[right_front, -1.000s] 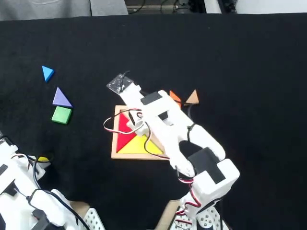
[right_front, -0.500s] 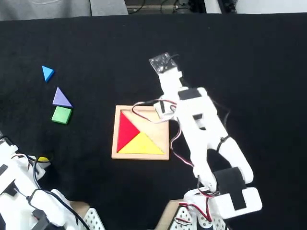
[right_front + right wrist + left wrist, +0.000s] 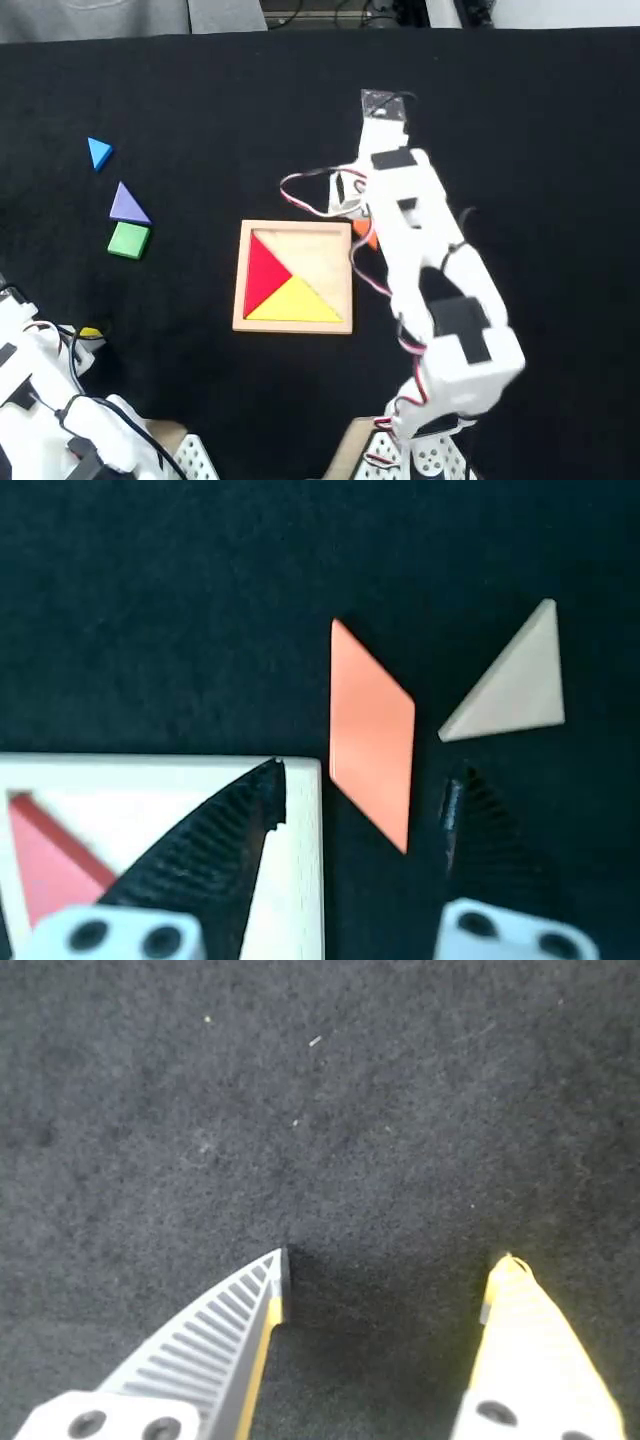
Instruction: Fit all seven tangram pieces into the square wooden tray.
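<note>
orange piece | between right fingers, not gripped | right wide | left fingers wide

In the wooden tray, a large triangle lies at 9 o'clock and a second large triangle at 6. A parallelogram lies just outside the tray's 2 o'clock corner. A square piece lies well apart at the tray's 9 o'clock.

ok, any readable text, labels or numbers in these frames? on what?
None can be read.
tray, red piece, yellow piece: no print.
orange piece, tan piece, blue piece, purple piece, green piece: plain, no marks.
cloth, right arm, left arm: nothing legible.
</note>
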`<state>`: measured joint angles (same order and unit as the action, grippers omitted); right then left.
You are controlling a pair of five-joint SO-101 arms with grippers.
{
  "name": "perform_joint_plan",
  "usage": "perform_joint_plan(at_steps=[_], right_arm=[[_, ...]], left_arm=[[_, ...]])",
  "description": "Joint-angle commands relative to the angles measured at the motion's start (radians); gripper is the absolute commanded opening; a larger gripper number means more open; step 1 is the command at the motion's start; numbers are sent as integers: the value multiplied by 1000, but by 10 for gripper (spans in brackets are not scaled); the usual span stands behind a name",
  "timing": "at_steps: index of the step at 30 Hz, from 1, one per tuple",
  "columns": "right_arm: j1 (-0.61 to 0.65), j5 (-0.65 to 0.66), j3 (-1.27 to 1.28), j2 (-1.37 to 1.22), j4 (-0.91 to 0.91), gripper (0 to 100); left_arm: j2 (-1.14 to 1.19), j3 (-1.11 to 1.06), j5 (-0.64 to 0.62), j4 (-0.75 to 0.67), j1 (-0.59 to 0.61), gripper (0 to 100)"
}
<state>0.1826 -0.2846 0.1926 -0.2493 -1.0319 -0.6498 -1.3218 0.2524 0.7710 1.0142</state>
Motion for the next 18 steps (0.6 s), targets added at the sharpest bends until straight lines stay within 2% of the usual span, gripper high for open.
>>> perform_joint_plan(at_steps=[1, 10, 18], right_arm=[[-18, -21, -125, -64, -12, 247], [-21, -17, -225, -150, -97, 159], [-21, -15, -222, -213, -95, 156]], left_arm=[[-11, -1, 8, -6, -16, 318], [-11, -1, 8, -6, -16, 318], [-11, -1, 8, -6, -16, 318]])
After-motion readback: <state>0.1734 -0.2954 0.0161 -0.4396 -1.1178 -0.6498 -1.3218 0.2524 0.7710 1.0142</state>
